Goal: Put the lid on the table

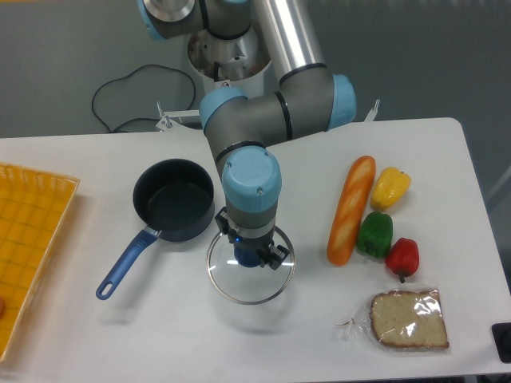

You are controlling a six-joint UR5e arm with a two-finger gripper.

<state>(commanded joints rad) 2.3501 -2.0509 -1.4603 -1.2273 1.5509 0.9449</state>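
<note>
My pincer (pixel 251 254) pointed straight down and was closed on the blue knob of the lid (pixel 250 271), with one finger on each side of it. The round glass lid hung level below my wrist, and its thin metal rim was partly hidden behind the pincer. A soft shadow lay on the white worktop (pixel 160 335) below and a little in front of the lid, so I judged that the lid was in the air, low over the surface, and not resting on it.

Just beside the lid, on its left side, stood the dark blue saucepan (pixel 173 199). It was open and looked empty, and its blue handle pointed toward the front left. The rim of the lid came very near to the pan wall, but I could not tell if they touched. To the right, well apart, lay a baguette (pixel 350 210), a yellow pepper (pixel 390 187), a green pepper (pixel 374 234), a red pepper (pixel 403 256) and a slice of bread in a bag (pixel 407 319). A yellow-orange tray (pixel 28 239) was at the far left edge.

The lid was already off the pan and over a free part of the worktop. What was left, in my judgement, was to lower it until it rested, to open the pincer and to lift away.
</note>
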